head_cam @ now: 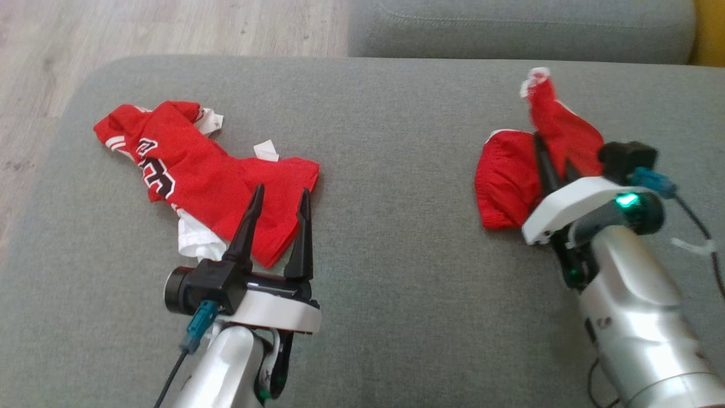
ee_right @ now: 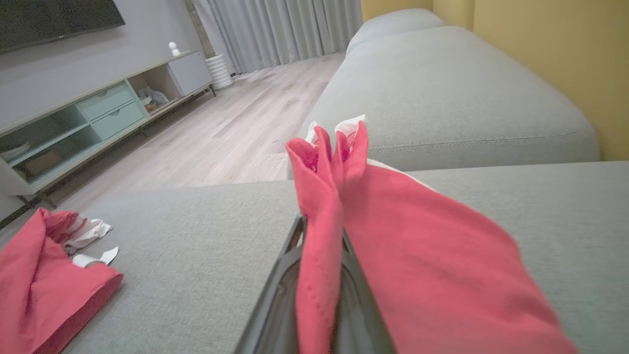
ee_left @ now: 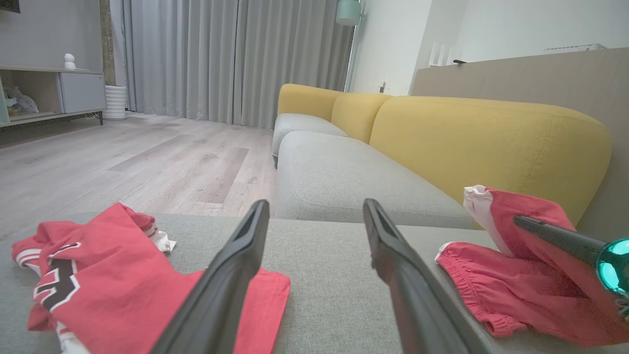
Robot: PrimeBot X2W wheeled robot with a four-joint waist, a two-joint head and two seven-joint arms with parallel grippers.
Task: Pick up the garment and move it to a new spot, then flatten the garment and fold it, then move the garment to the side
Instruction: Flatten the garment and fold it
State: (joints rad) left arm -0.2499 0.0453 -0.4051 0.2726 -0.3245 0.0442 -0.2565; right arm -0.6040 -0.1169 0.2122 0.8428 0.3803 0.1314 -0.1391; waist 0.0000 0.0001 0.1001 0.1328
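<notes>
Two red garments lie on the grey sofa seat (head_cam: 385, 141). At the right is a pair of red shorts (head_cam: 510, 181) with white trim. My right gripper (head_cam: 552, 153) is shut on a fold of them, and a peak of cloth is lifted above the rest; the wrist view shows the shorts (ee_right: 417, 246) pinched between the fingers. At the left, a crumpled red jersey (head_cam: 192, 170) with black-and-white lettering lies flat. My left gripper (head_cam: 282, 190) stands open over the jersey's near right edge with nothing between its fingers (ee_left: 236, 265). The jersey (ee_left: 98, 265) and shorts (ee_left: 516, 285) flank those fingers.
The seat's rounded left edge drops to a wooden floor (head_cam: 141, 28). A second grey cushion (head_cam: 521, 28) lies beyond, with a yellow backrest (ee_left: 481, 142) to the right. A low TV cabinet (ee_right: 98, 113) stands across the room. Bare seat lies between the garments.
</notes>
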